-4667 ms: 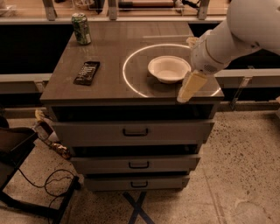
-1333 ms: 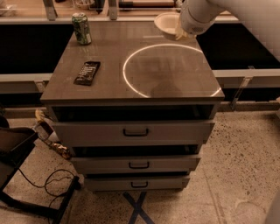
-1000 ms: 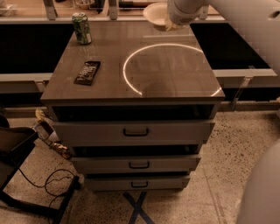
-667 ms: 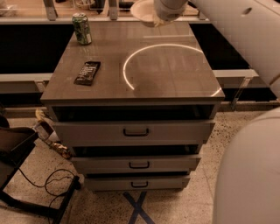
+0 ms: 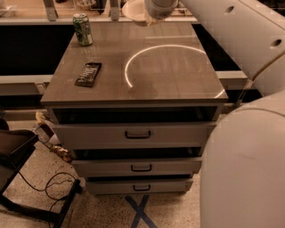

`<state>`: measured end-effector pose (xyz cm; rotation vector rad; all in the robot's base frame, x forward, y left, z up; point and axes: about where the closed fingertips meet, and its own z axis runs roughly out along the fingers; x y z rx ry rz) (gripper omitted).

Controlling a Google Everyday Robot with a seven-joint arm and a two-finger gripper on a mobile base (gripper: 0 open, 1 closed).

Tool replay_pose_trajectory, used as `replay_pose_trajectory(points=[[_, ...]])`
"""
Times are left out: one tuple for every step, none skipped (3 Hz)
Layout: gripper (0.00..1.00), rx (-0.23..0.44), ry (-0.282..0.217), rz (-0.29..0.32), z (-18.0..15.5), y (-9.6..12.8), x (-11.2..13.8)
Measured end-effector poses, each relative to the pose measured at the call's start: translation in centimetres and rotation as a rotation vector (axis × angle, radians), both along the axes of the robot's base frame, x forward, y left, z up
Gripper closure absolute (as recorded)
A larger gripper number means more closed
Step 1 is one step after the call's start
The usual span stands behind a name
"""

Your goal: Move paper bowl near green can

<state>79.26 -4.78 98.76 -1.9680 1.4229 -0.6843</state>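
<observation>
The arm [image 5: 231, 26] reaches over the bench [image 5: 169, 75]. The gripper [image 5: 151, 15] holds the paper bowl [image 5: 132, 9] in the air above the back edge, jaws closed on its rim. The green can [image 5: 83, 29] stands apart from it, so the carrying and the setting down are left.

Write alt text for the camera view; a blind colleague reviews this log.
The robot's gripper holds the paper bowl at the far edge of a drawer cabinet, right of the green can standing at its far left corner. A dark snack bar wrapper lies flat in front of the can.
</observation>
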Motion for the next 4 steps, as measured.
replay_pose_trajectory(points=[[1.00,-0.011,0.002,0.014,-1.8,1.0,2.0],[1.00,-0.024,0.009,0.038,-4.6,2.3,5.2],[1.00,-0.030,0.014,0.065,-6.4,3.7,7.5],[1.00,-0.012,0.010,0.107,-7.4,5.6,9.2]])
